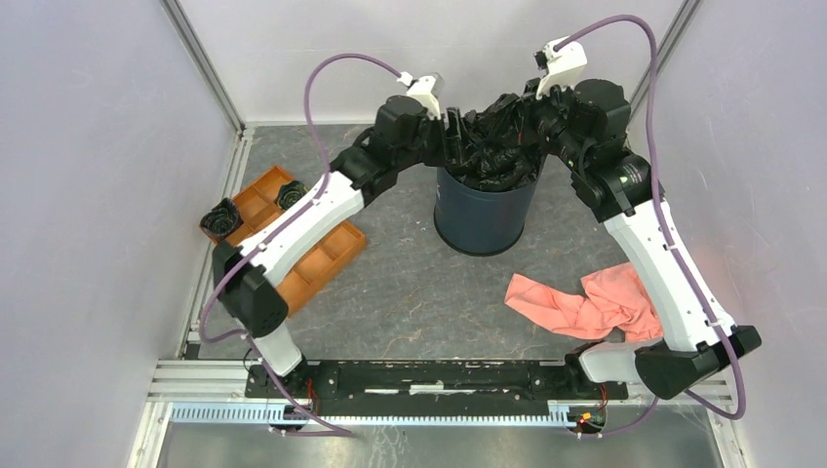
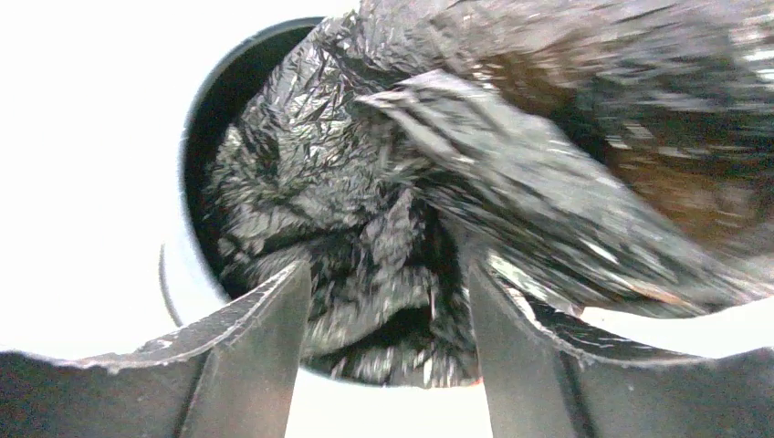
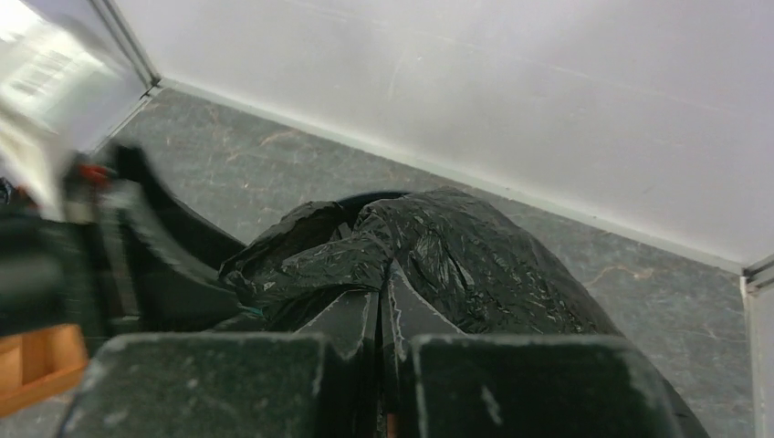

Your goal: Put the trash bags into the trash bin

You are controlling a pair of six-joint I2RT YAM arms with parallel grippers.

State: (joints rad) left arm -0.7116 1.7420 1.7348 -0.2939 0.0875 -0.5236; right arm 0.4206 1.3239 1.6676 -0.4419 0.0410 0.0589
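Well, nearest me a crumpled pink cloth (image 1: 585,300) lies on the grey table, with an orange compartment tray (image 1: 322,258) off to my left. Farther out, the crinkly black plastic trash bags (image 1: 497,146) heap out of the dark navy round trash bin (image 1: 485,219). My left claw (image 2: 388,283) hangs spread just above them, and my right claw (image 3: 381,292) is clenched on their film.

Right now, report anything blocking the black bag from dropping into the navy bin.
Nothing foreign visible. The crinkly black plastic trash bag sits in the mouth of the round navy plastic bin, bulging above its rim; right end effector shut on it, left end effector open above.
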